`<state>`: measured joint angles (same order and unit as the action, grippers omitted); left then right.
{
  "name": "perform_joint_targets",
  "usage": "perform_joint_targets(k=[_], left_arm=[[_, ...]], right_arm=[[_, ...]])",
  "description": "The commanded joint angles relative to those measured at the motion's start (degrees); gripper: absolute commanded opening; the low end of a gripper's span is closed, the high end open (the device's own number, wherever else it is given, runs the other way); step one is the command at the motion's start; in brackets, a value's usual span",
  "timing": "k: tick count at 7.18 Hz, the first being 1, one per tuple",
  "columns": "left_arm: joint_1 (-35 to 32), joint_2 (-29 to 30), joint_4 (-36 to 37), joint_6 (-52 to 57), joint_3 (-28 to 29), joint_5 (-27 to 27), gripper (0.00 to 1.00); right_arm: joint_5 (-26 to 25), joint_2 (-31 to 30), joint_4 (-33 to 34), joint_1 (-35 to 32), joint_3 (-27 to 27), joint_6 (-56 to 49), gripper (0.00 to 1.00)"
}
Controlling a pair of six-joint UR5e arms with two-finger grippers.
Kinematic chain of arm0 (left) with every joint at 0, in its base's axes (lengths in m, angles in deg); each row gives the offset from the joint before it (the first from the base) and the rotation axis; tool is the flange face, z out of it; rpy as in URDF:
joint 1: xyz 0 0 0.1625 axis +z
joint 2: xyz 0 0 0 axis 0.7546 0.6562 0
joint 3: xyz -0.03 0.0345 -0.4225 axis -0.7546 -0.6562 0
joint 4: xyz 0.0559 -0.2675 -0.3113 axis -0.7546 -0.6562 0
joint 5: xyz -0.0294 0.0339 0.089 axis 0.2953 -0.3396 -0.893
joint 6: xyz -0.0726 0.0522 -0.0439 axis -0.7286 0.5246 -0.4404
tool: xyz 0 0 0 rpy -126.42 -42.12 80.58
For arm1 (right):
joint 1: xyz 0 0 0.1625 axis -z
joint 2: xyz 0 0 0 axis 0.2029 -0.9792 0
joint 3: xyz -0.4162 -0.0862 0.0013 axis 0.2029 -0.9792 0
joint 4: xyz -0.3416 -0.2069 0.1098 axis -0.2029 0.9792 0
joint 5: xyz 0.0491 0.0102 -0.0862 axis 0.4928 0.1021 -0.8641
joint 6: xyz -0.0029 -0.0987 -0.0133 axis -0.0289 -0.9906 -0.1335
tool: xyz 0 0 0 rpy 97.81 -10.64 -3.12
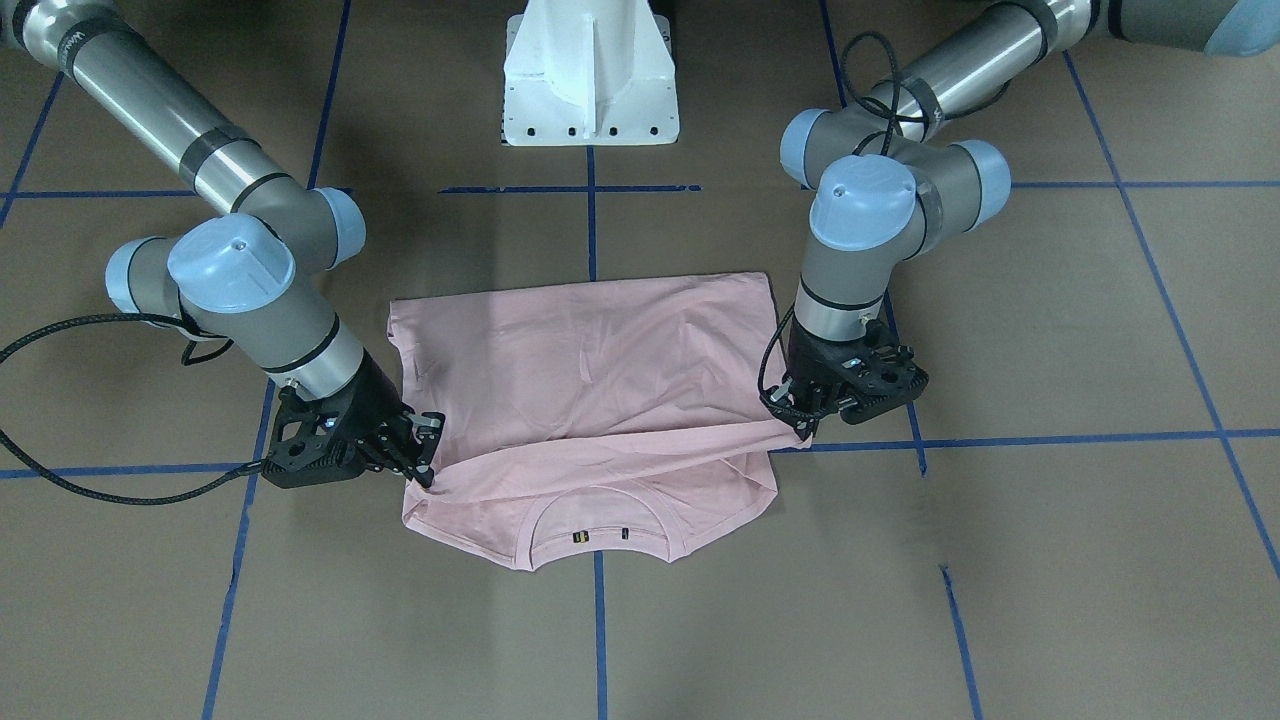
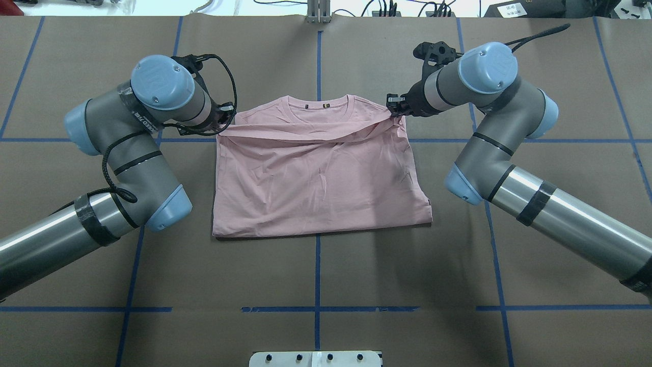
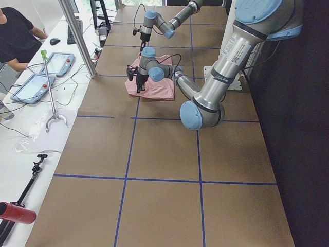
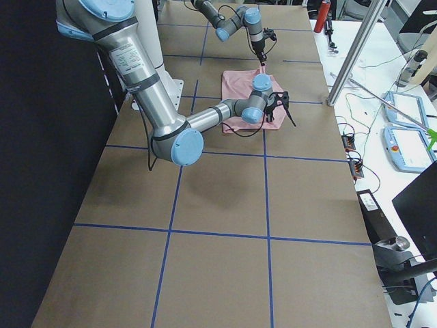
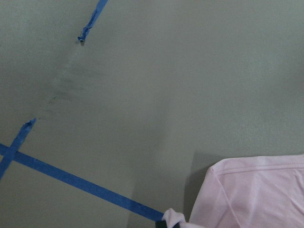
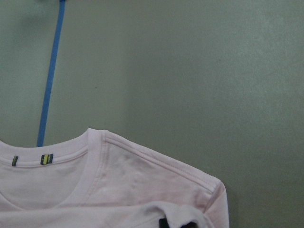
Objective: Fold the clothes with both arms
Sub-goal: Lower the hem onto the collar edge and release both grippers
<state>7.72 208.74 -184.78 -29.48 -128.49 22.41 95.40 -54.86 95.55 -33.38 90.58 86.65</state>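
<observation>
Ribbed collar (image 1: 598, 522) first, at 6 o'clock in the front-facing view. It belongs to the pale pink T-shirt (image 1: 590, 350), which lies near the middle of the brown tabletop (image 1: 1050, 330). A layer of the shirt is doubled over, and its free edge stops short of the collar (that edge runs as a taut ridge from one gripper to the other). The right gripper (image 1: 425, 455), between 8 and 9 o'clock of the shirt, is pinched closed on one end of that edge. The left gripper (image 1: 800, 425), at 3 o'clock, is clamped on the other end. The right arm (image 1: 250, 290) reaches in from 10 o'clock and the left arm (image 1: 865, 230) from 2 o'clock. Each is bent at the wrist so that its gripper points down and inward, low over the tabletop. The white pedestal (image 1: 590, 80) stands at 12 o'clock.
</observation>
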Motion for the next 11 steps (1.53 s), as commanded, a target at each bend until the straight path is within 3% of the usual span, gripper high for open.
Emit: perform_joint_targets(k=[1,3,4,5,9,11], left_arm=[[0.05,0.50,-1.38,0.06,1.97,0.00,0.00],[0.05,0.33,-1.39,0.24,2.06,0.00,0.00],[0.05,0.24,-1.39,0.24,2.06,0.00,0.01],[0.13,0.15,-1.21,0.76,2.23,-0.09,0.99],[0.05,-0.03,-0.77,3.04,0.75,0.26,1.00],[-0.04,-0.55,1.32,3.14,-5.64,2.00,1.00]], right_arm=[[-1.28,0.89,-0.11,-0.09,-1.46,-0.04,0.00],[-1.19,0.28,-0.55,-0.18,-1.37,-0.57,0.03],[-1.45,-0.07,-0.64,0.17,-1.19,-0.48,0.99],[-1.80,-1.21,-0.73,0.34,-0.15,-0.48,1.00],[-1.19,-4.20,-0.20,1.05,5.99,-0.40,1.00],[-1.54,-10.32,0.24,4.20,12.65,2.05,1.00]])
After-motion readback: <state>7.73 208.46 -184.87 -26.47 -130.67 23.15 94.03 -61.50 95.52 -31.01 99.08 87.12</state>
